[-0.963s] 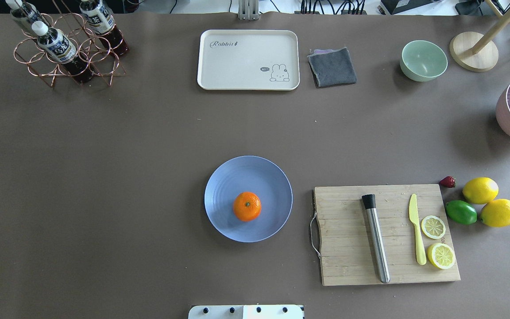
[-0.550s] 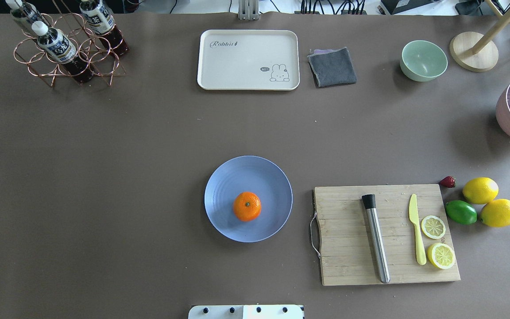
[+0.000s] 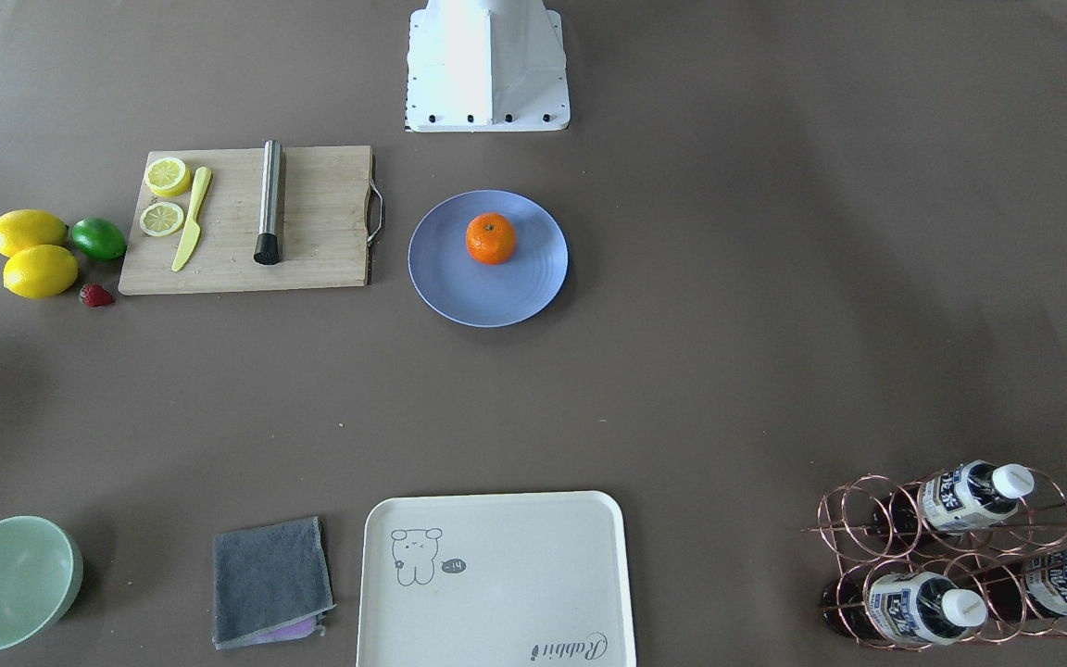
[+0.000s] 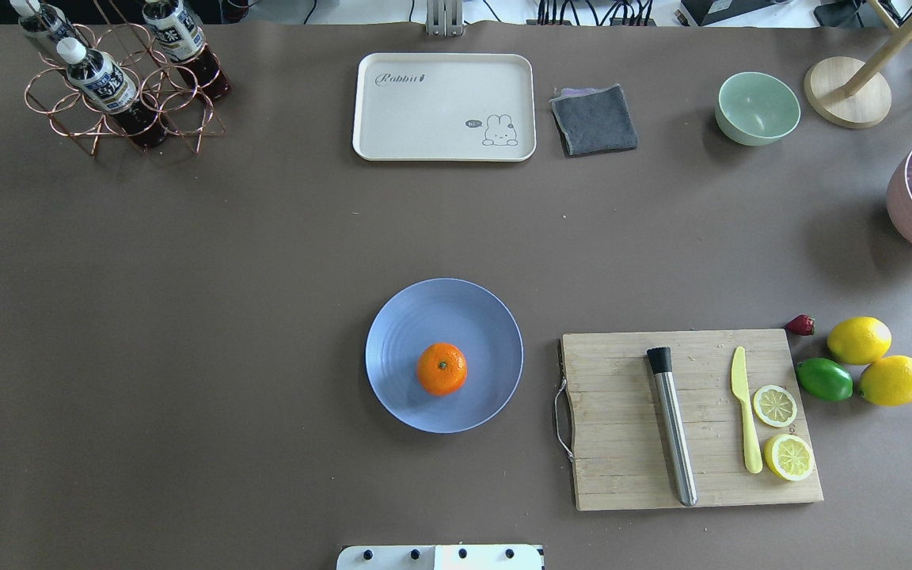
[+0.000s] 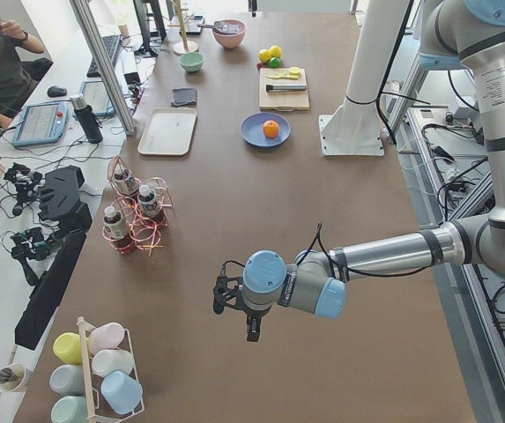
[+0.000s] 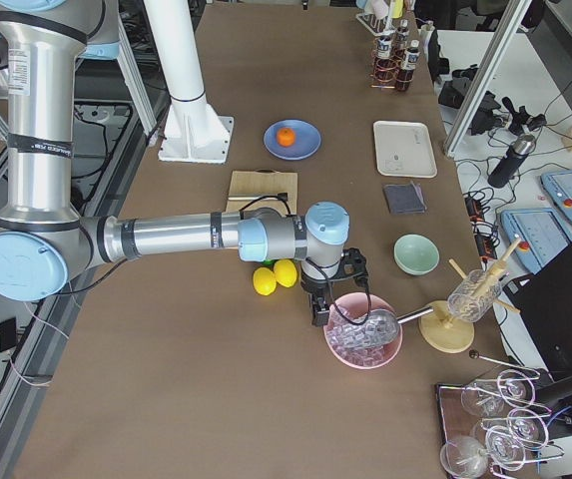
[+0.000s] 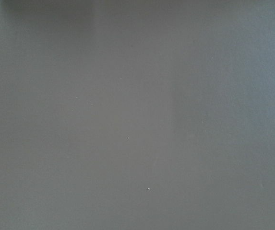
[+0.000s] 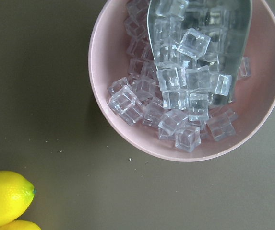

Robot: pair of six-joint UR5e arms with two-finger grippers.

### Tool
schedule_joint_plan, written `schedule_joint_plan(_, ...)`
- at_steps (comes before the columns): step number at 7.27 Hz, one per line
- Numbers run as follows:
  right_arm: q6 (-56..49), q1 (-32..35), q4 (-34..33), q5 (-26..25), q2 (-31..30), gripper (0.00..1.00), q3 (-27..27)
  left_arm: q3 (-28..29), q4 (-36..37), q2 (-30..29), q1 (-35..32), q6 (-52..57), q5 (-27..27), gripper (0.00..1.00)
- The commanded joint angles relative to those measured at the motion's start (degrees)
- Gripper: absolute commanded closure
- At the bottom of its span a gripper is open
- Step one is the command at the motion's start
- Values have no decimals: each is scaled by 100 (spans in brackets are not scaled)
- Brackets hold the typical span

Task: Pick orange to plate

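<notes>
The orange (image 4: 442, 369) rests on the pale blue plate (image 4: 400, 332), a little toward the robot's side of its middle, stem dimple up; the front-facing view shows the orange (image 3: 491, 238) and plate (image 3: 459, 287) too. No gripper is near them. My left gripper (image 5: 250, 330) hangs over bare table far out at the left end, seen only in the exterior left view, open and empty. My right gripper (image 6: 317, 315) hovers between the lemons and the pink ice bowl, seen only in the exterior right view; it is open and empty too.
Right of the plate lies a cutting board (image 4: 622, 475) with a steel muddler, yellow knife and lemon slices. Two lemons (image 4: 860, 340), a lime (image 4: 824, 379) and a strawberry sit beyond it. A pink ice bowl (image 8: 103, 96), green bowl (image 4: 757, 108), cloth (image 4: 594, 119), cream tray (image 4: 444, 107) and bottle rack (image 4: 119, 95) line the far side.
</notes>
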Motion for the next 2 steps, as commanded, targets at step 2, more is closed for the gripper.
schedule_joint_plan(2,0,-3,0,4,39,0,-19,6,0,-10,-1,-1,9,2)
